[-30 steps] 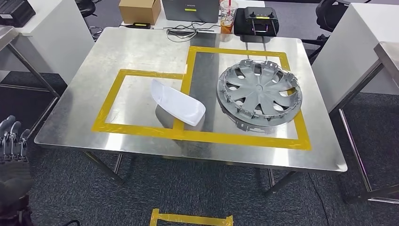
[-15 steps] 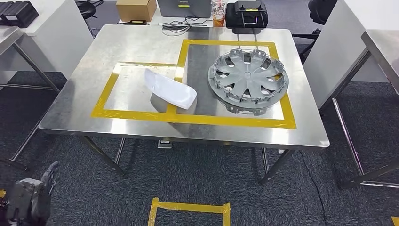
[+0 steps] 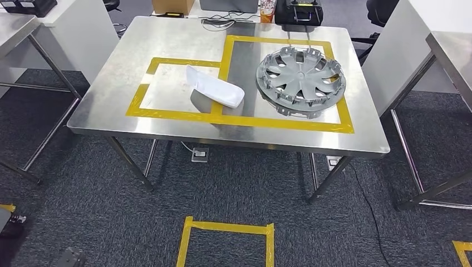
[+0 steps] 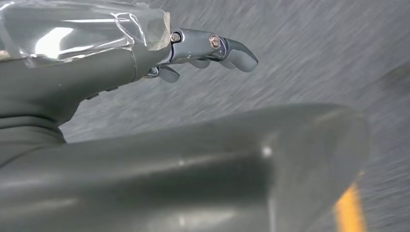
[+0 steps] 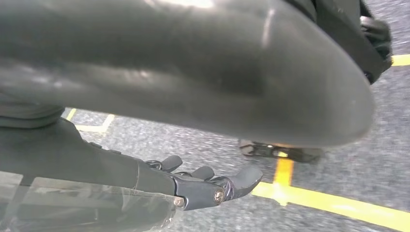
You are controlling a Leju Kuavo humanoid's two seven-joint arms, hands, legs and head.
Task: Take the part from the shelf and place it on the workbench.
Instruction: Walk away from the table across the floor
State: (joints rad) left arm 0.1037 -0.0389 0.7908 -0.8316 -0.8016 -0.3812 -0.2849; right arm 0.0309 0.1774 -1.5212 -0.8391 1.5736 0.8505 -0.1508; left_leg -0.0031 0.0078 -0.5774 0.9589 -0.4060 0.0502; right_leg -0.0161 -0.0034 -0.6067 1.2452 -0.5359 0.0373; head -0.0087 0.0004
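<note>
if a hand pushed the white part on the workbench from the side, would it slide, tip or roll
Probably slide: the white part looks like smooth, glossy moulded plastic lying on the polished steel workbench. Its curved, shell-like shape suggests it may rock or pivot rather than roll. It looks thin-walled, so likely light and fairly stiff.

A steel workbench (image 3: 139,39) with thin metal legs stands in the upper middle of the frame, on a dark grey carpet floor (image 3: 250,194). Yellow tape (image 3: 278,123) marks two joined rectangles on its top. In the left rectangle lies a white curved part (image 3: 214,87). In the right, bigger rectangle lies a grey wheel cover (image 3: 300,74). On the floor at the bottom centre is another yellow tape outline (image 3: 225,228).
</note>
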